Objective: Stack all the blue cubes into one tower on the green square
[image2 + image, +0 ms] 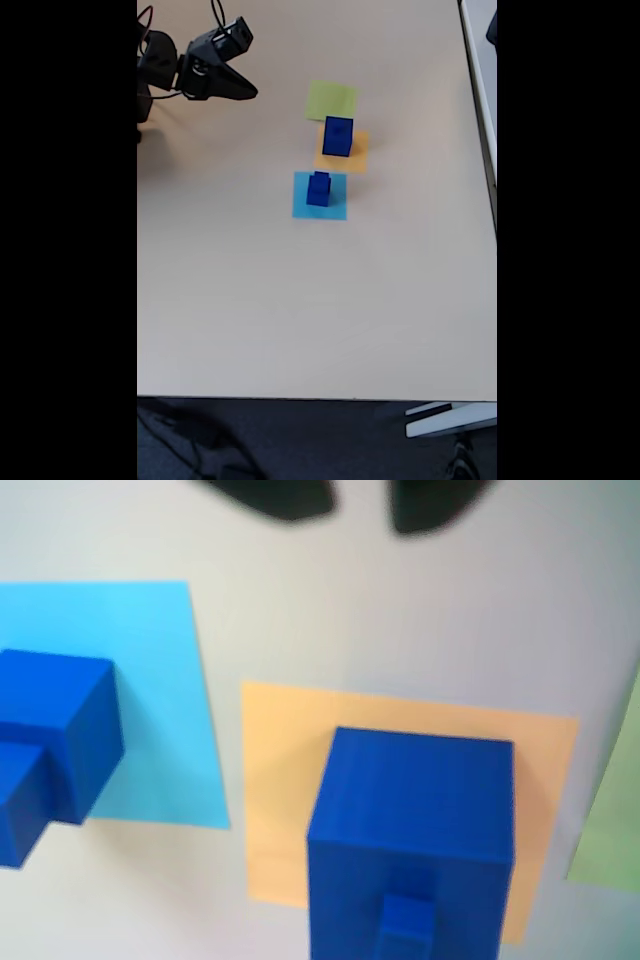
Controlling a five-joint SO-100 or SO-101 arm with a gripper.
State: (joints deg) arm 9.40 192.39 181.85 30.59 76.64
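A pale worktop carries three paper squares set in a short diagonal row in the fixed view: a green square farthest up, an orange square just below it, and a light-blue square lowest. The green square lies bare (no cube on it), and in the wrist view only a sliver of it enters at the right edge. The largest blue cube stands on the orange square; seen from the wrist camera, this cube fills the lower centre, with a tiny blue cube visible at its near face, though whether it touches cannot be told. A mid-sized blue cube sits on the light-blue square, and the wrist view shows it with a smaller blue cube close against its near side. The black pincer hangs at the upper left of the worktop, well apart from the squares; in the wrist view its two dark tips stand parted, holding nothing.
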